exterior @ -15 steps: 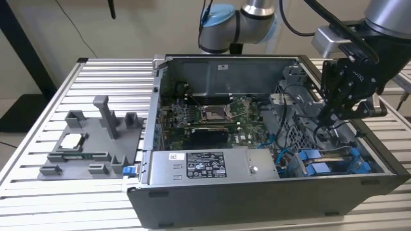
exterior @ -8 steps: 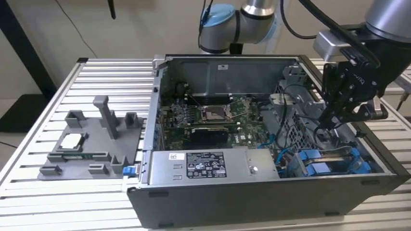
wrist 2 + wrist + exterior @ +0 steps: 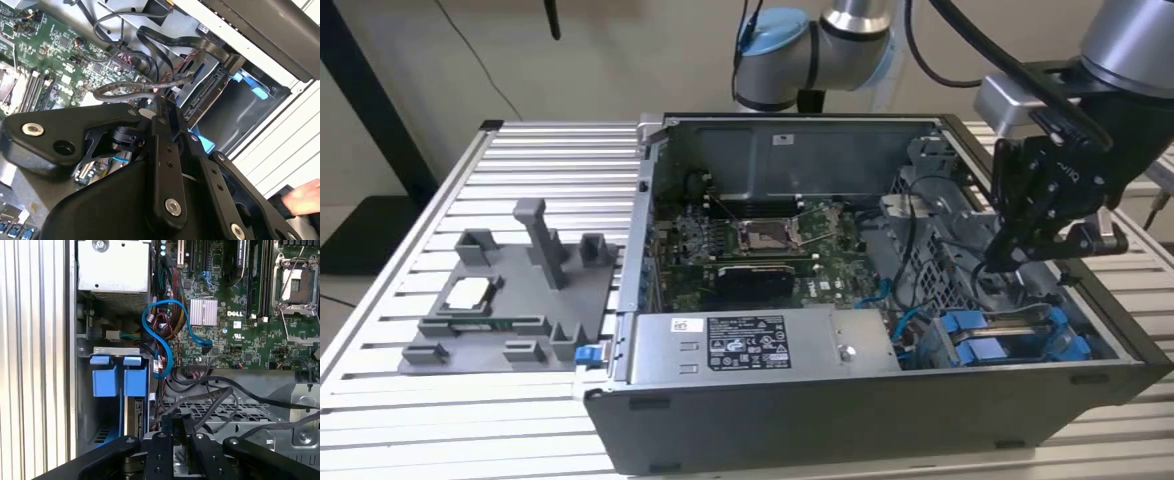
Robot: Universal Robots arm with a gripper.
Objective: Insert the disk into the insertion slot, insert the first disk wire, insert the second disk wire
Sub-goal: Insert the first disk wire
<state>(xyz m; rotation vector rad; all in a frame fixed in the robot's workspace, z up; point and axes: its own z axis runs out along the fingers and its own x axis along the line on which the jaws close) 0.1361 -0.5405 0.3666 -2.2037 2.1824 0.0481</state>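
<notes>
The disk [image 3: 135, 415], blue-framed, sits in the insertion slot [image 3: 115, 351]. We judge it rigid, fairly heavy and shock-sensitive, best held by its frame edges. The gripper [image 3: 179, 429] hangs near it among black wires [image 3: 210, 380], fingers drawn narrow.

Loose black cables [image 3: 170, 44] crowd the drive bay [image 3: 245, 117].

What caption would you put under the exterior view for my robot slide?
Robot arm's tool reaching into an open computer case, near the blue disk carriers.
</notes>
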